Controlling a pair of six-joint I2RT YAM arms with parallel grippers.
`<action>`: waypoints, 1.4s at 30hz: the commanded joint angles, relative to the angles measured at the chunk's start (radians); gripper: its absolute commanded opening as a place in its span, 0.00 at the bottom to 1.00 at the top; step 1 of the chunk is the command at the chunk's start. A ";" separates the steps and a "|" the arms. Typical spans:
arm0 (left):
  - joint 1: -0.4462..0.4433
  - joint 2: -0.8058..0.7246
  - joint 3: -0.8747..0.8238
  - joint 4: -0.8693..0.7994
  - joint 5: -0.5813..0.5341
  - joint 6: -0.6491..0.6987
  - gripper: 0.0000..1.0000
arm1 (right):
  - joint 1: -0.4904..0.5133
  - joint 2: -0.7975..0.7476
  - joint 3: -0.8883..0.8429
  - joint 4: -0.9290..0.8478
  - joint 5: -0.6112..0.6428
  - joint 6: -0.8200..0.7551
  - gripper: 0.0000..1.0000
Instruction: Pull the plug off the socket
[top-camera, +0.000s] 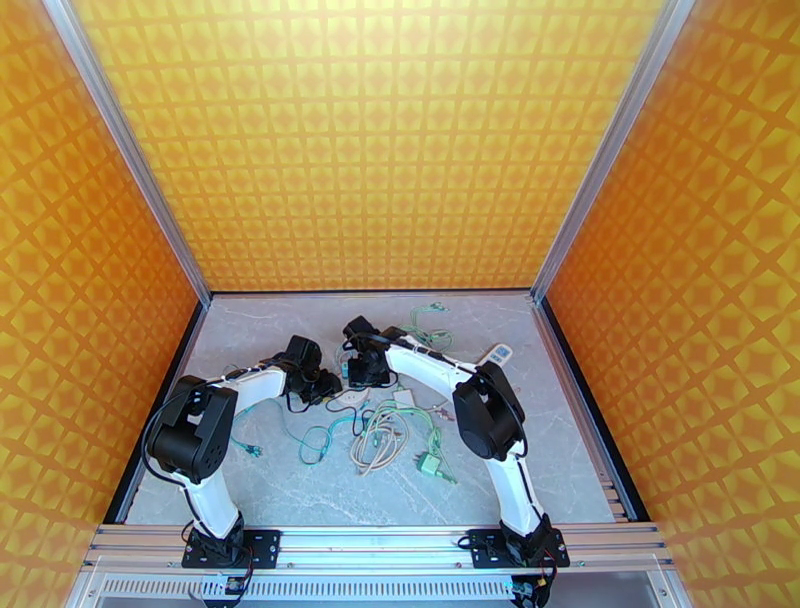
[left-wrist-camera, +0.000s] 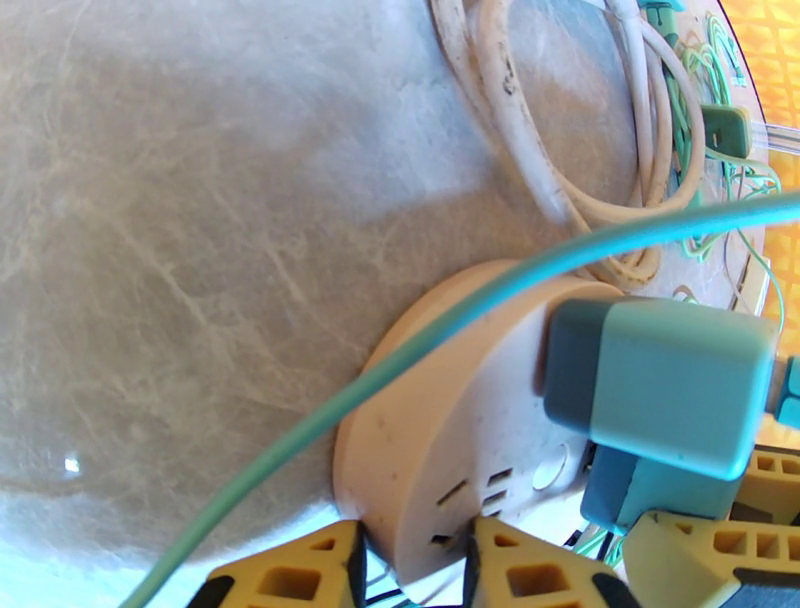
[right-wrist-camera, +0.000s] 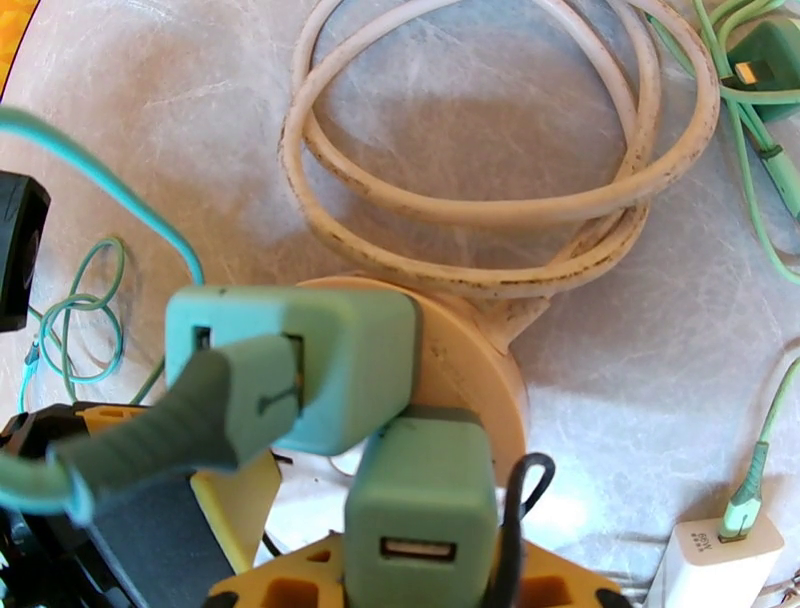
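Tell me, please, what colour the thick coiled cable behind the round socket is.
The coiled cable is off-white with dark specks, clearest in the right wrist view.

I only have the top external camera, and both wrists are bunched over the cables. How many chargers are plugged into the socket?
Observer: Two. The right wrist view shows a light teal cube charger and a green cube charger next to each other on the round beige socket.
Operator: Which one is the right arm on?
Observer: The green cube charger. The right fingers sit closed against its two sides.
Operator: And the left arm?
Observer: In the left wrist view, the left fingers are clamped on the rim of the round beige socket, one on each face of the disc.
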 joint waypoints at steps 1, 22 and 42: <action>-0.026 0.127 -0.093 -0.214 -0.118 0.028 0.28 | 0.048 -0.028 0.086 0.048 -0.060 0.015 0.26; -0.024 0.131 -0.108 -0.214 -0.118 0.035 0.28 | 0.128 0.063 0.250 -0.096 0.028 -0.063 0.25; -0.026 0.138 -0.118 -0.205 -0.119 0.037 0.28 | 0.122 0.080 0.284 -0.129 0.018 -0.066 0.25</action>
